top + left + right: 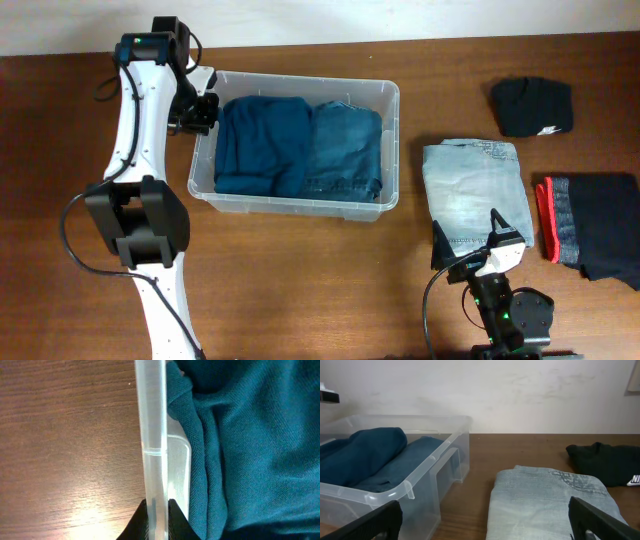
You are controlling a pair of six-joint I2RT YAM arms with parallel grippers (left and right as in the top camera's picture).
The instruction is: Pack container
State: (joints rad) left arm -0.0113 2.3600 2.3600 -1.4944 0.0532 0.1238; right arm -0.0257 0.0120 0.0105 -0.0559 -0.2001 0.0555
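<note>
Overhead, the left gripper (pixel 203 111) clamps the left wall of the container (pixel 300 206), left of centre on the table (pixel 300 290), apparently steadying it, while the right gripper (pixel 468 240) gapes over the folded pale jeans (pixel 470 188), which it likely must grasp next.

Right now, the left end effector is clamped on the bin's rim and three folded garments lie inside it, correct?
Not three. The overhead view shows two folded garments in the container: a teal top and blue jeans. The left end effector is indeed clamped on its rim.
</note>
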